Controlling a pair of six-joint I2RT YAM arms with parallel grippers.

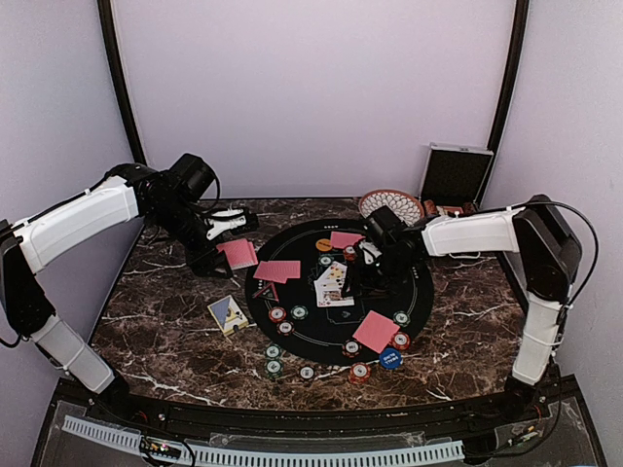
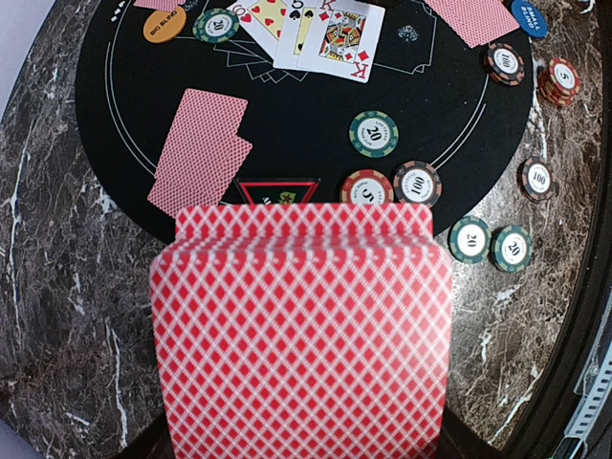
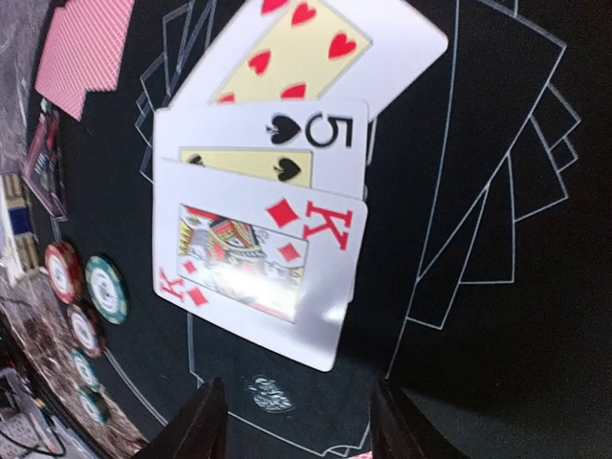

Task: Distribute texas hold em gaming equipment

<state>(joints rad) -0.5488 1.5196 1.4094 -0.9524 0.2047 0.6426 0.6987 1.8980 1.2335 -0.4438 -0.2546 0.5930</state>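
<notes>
Overhead, left jaws: my left gripper [image 1: 226, 251] is clenched on a deck [image 1: 238, 254] of red-backed cards, held over the marble table [image 1: 165, 341] just off the edge of the black mat [image 1: 321, 326].
Overhead, right jaws: my right gripper [image 1: 358, 277] hangs over the middle of the mat, with the face-up cards [image 1: 331, 283] just beside its tips.
Overhead, round the right jaws: the orange disc [image 1: 323, 245] lies beyond the face-up cards. The blue disc [image 1: 390, 358] sits at the mat's near rim, well apart from my tips.
Left wrist, in the jaws: the deck [image 2: 301, 325] fills the lower view, backs toward the camera. The jaws themselves are hidden behind it.
Left wrist, ahead of the jaws: a face-down pair [image 2: 201, 153] lies on the mat ahead and to the left. Several chips [image 2: 373, 134] lie ahead and to the right, some on the mat and some on the marble.
Left wrist, far ahead: the face-up cards [image 2: 325, 33] are fanned, with the orange disc [image 2: 164, 24] to their left and the blue disc [image 2: 528, 14] far right.
Right wrist, jaws: my right gripper [image 3: 298, 411] is released, its fingers [image 3: 206, 426] standing apart with bare mat between them.
Right wrist, ahead of the jaws: the king of diamonds [image 3: 258, 268] lies just ahead. It overlaps the five of spades [image 3: 277, 143], which overlaps a hearts card [image 3: 306, 48].
Right wrist, left of the jaws: chips [image 3: 105, 287] lie along the mat's edge.
</notes>
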